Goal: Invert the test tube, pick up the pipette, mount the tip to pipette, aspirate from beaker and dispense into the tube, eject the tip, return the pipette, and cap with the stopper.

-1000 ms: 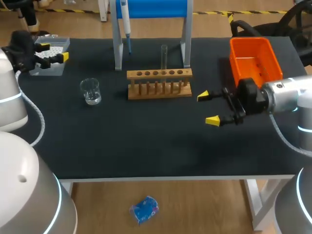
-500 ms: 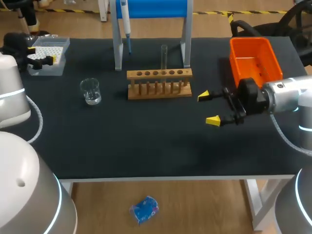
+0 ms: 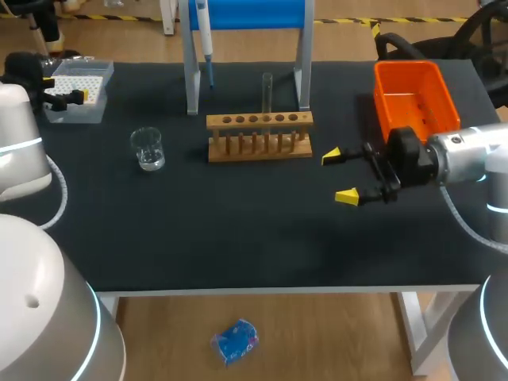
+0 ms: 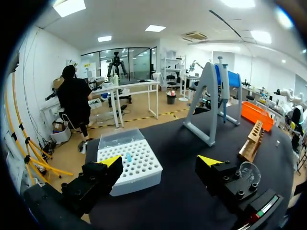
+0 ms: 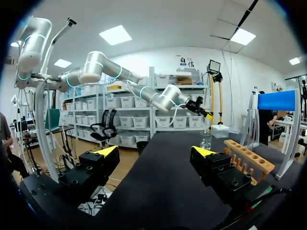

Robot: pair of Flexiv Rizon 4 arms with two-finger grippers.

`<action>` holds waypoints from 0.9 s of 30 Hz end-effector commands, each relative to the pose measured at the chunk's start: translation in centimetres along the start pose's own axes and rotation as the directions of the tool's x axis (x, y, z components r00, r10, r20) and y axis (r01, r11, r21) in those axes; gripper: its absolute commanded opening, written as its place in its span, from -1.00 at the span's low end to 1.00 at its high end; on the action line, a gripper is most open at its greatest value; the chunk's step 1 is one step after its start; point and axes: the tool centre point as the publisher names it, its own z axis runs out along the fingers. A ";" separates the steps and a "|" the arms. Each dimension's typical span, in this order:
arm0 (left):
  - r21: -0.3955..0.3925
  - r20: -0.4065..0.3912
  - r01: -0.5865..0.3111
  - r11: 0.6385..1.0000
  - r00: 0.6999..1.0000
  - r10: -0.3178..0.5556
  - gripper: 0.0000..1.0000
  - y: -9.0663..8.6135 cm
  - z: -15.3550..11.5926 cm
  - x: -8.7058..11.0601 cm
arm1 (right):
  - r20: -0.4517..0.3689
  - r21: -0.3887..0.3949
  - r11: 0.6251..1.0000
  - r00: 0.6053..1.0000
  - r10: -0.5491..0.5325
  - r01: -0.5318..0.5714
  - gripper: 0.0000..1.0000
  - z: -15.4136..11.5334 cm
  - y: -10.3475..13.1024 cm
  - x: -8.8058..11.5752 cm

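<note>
- Hovers at the tip box (image 3: pixel 89 78) with left gripper (image 3: pixel 65 89) spread, empty.
- Holds right gripper (image 3: pixel 339 175) wide apart, empty, near the rack (image 3: pixel 259 121).
- Shows test tube (image 3: pixel 267 91) upright in rack, pipette (image 3: pixel 204 32) hanging on stand (image 3: pixel 190 75).

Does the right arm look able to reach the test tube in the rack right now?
Probably yes: the open right gripper sits beside the rack with nothing between them, though the stand leg crowds the test tube.

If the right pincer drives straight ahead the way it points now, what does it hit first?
Nothing, as far as I can see: the right pincer points along bare table. The rack and the beaker lie off to one side, though depth is hard to judge.
</note>
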 end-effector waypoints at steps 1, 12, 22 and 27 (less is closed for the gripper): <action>0.003 0.001 0.000 1.000 1.000 0.000 1.00 0.1 0.1 0.0 | 0.002 0.001 1.000 1.000 -0.001 0.001 1.00 0.0 0.0 0.1; -0.090 0.094 -0.112 0.990 0.988 0.121 1.00 0.5 3.6 -3.9 | 0.002 0.001 1.000 1.000 -0.001 0.001 1.00 0.0 0.0 0.1; -0.129 0.088 -0.110 0.985 0.989 0.122 0.85 0.7 6.6 -6.6 | 0.002 0.001 1.000 1.000 -0.001 0.001 1.00 0.0 0.0 0.1; -0.133 0.082 -0.108 0.985 0.989 0.119 0.29 0.5 7.5 -7.1 | 0.002 0.001 1.000 1.000 -0.001 0.001 1.00 0.0 0.0 0.1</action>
